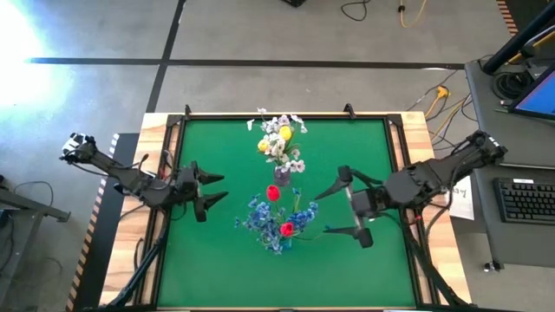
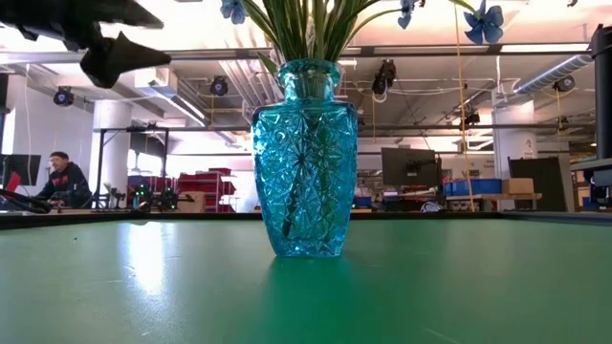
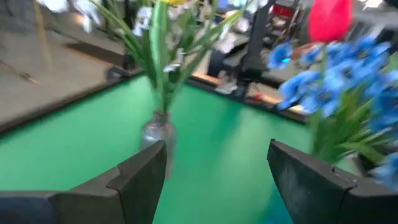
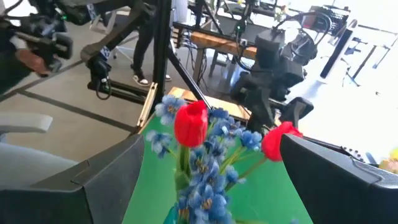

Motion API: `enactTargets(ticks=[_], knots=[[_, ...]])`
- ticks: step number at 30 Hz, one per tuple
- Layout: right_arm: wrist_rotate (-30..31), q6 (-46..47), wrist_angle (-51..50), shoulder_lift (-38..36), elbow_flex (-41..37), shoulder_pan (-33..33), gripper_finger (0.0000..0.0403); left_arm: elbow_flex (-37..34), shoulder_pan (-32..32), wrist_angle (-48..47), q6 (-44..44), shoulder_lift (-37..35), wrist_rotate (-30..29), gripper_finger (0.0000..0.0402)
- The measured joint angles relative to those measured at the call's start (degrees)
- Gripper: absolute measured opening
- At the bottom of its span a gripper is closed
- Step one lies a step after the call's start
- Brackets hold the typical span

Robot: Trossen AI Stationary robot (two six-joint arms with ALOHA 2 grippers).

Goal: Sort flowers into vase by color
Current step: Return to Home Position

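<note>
A faceted blue glass vase [image 2: 304, 158] stands near the table's middle, holding blue clustered blooms [image 1: 258, 218] and two red tulips [image 1: 273, 192] by their stems. Beyond it, a small clear vase [image 1: 282, 174] holds yellow tulips [image 1: 285, 133] and sprays of white blossoms [image 1: 297, 165]. My left gripper [image 1: 212, 191] hovers open left of the vases, pointing toward them. In its wrist view [image 3: 214, 180] the clear vase [image 3: 158, 134] stands ahead. My right gripper [image 1: 347, 204] hovers open to their right. Its wrist view [image 4: 214, 149] faces the red tulips [image 4: 190, 123].
Bare green table [image 1: 217, 260] surrounds both vases. A raised black frame [image 1: 416, 130] borders it. A desk with a keyboard [image 1: 527, 199] stands off to the right. A person [image 2: 65, 182] sits far behind the table, and another's legs [image 4: 146, 56] show beyond it.
</note>
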Motion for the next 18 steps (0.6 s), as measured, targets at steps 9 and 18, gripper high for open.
enactTargets(ticks=[9,18], knots=[[0.0,0.6,6.0,-13.1,-14.0,3.0,0.0368,-5.9,0.6,-0.4,8.0,-8.0,-0.1,0.0268],[-1.6,1.7,20.0,-25.9,-31.8,3.4,0.0368,-15.5,5.8,6.0,11.7,-23.5,3.4,0.0268]])
